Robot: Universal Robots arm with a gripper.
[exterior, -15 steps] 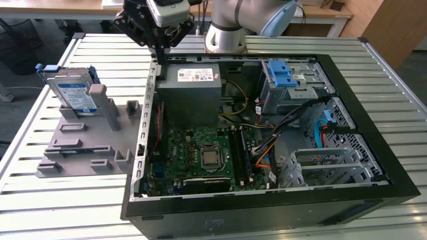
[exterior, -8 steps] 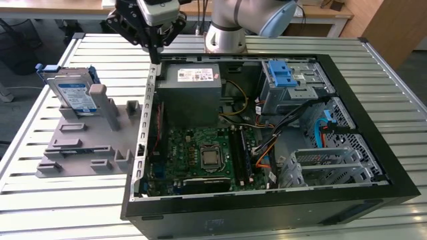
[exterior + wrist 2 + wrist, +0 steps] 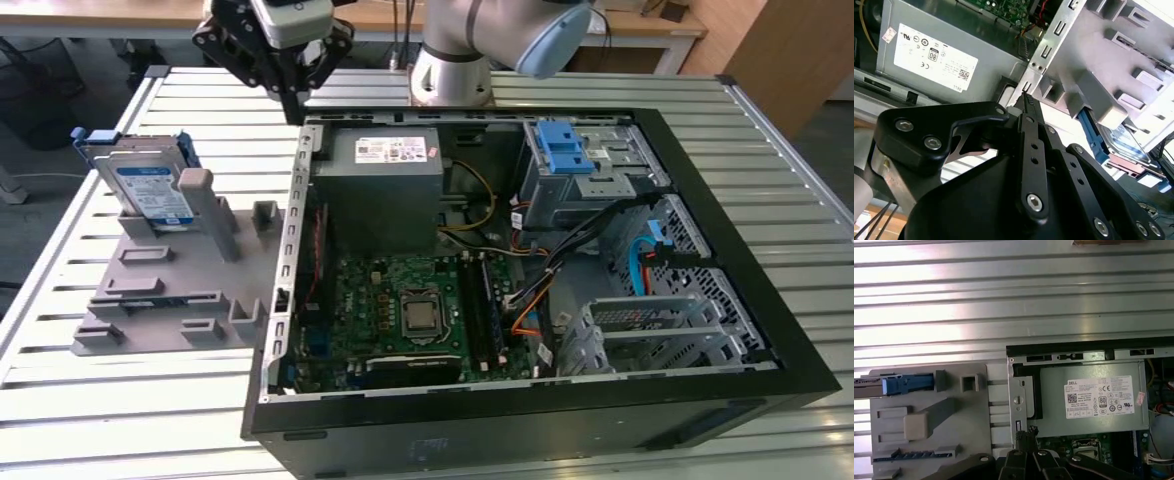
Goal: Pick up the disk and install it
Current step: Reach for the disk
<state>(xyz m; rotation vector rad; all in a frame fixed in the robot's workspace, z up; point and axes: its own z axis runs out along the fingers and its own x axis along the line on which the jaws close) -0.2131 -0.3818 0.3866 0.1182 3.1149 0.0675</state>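
The disk [image 3: 147, 190] is a silver-grey drive with a white-and-blue label and blue side rails. It stands on edge in a grey holder [image 3: 167, 285] at the exterior view's left. My gripper [image 3: 290, 88] hangs above the table by the back left corner of the open computer case [image 3: 747, 250], apart from the disk. Its fingers are pressed together and hold nothing. In the first wrist view the disk [image 3: 884, 385] shows edge-on, with the gripper [image 3: 1026, 432] over the case's wall. In the second wrist view the gripper [image 3: 1026, 100] lies between the case and the disk [image 3: 1126, 142].
Inside the case lie a grey power-supply box [image 3: 394, 190] with a white sticker, a green motherboard [image 3: 414, 305], a blue latch [image 3: 563, 150] on a drive cage and loose cables. The slatted metal table [image 3: 160, 420] carries it all. The arm's base [image 3: 447, 70] stands behind the case.
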